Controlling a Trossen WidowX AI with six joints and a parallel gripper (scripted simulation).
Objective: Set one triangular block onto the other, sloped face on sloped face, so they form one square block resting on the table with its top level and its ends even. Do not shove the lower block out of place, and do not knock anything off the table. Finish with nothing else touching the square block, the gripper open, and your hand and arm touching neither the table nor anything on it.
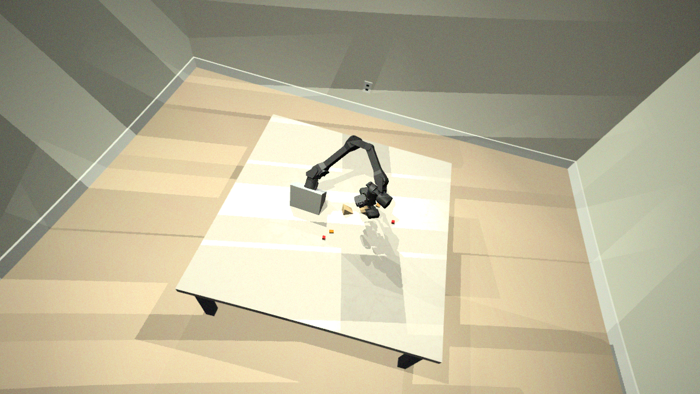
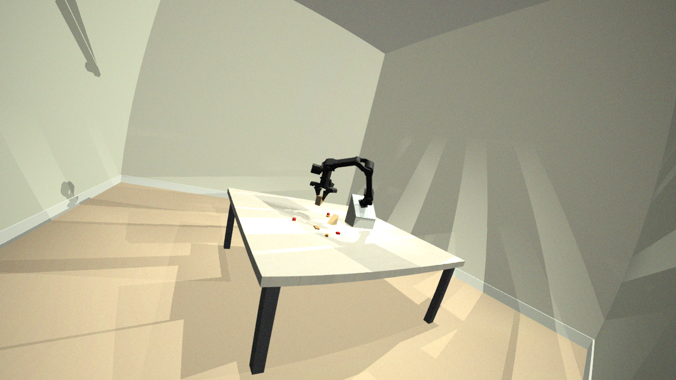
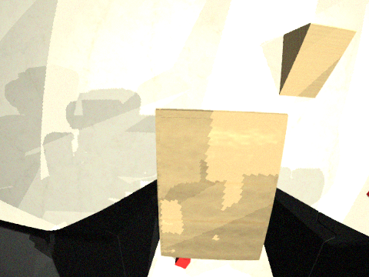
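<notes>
My gripper is shut on a tan triangular block. The block is held above the table between both fingers, a broad face filling the middle of the wrist view. The other triangular block rests on the table, at the upper right in the wrist view, apart from the held one. In the top view it lies between the gripper and the grey base. The held block's far side is hidden.
A grey base box carries the arm. Small red pieces and orange pieces lie scattered around the resting block. The table has open edges.
</notes>
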